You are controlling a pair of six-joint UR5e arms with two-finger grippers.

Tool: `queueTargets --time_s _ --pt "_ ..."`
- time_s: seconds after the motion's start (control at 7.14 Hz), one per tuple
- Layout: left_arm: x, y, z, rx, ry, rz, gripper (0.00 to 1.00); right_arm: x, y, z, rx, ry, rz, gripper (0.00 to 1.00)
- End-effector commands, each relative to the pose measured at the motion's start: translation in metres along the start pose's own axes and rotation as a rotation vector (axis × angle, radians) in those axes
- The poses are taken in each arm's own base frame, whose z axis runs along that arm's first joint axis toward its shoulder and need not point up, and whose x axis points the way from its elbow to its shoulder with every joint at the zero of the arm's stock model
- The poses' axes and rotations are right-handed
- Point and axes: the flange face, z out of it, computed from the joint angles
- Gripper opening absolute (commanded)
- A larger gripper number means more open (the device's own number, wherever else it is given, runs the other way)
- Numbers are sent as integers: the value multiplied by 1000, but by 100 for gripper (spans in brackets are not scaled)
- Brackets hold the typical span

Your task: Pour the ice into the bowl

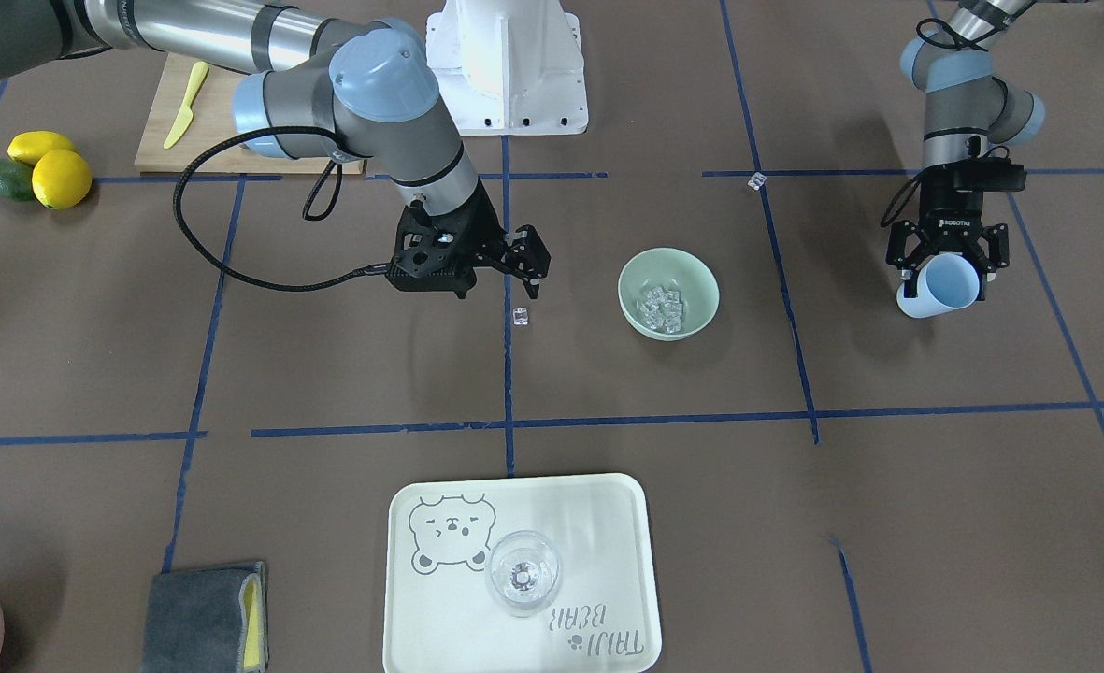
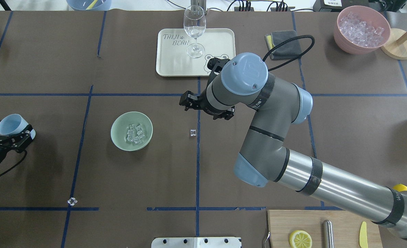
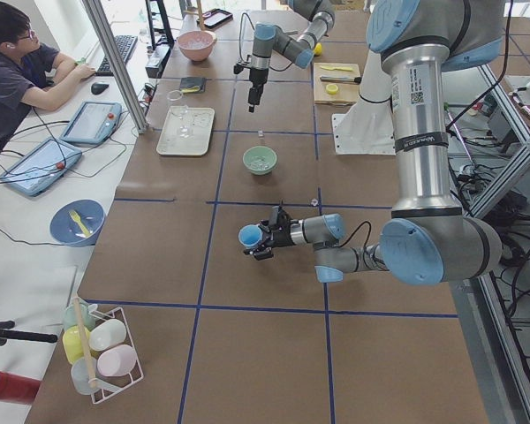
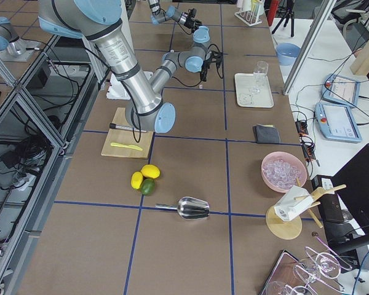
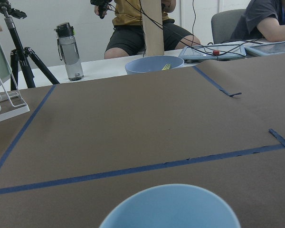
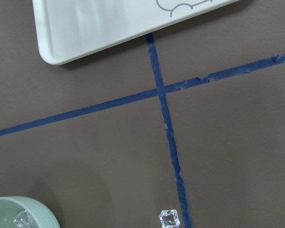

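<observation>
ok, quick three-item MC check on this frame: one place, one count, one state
1. Where does the wine glass stand?
A on the cutting board
B on the tray
C in the pink tub

2. How many ice cubes lie loose outside the bowl?
A none
B two
C five

3. What are the left fingers doing?
A open, empty
B shut on the bowl
C open around the light blue cup

Answers:
1 B, the glass rests on the tray beside the bear print.
2 B, one cube by the centre tape line, another nearer the robot's base.
3 C, the cup sits between them, tipped sideways.
</observation>
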Motion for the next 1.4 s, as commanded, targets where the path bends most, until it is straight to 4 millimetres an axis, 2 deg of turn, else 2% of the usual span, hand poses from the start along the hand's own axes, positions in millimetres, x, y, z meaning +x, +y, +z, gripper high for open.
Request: queueTargets --time_s 0.0,0.14,0.42,0.56,1.12,1.26 --pt "12 4 -5 -17 30 -29 100 1 2 2 -2 2 -2 100" --pt "14 5 -8 -20 36 -29 100 2 2 2 -3 4 -2 100" --pt "-19 3 -29 -41 17 -36 100 1 2 2 -2 4 -2 100" --pt "-28 -3 -41 -47 17 -32 100 2 3 3 -5 6 -3 100" --pt "-14 -16 -49 -69 63 -62 100 1 8 5 -11 6 -5 100" --pt "-11 -28 -58 -69 79 -74 100 1 13 8 -18 9 -8 100"
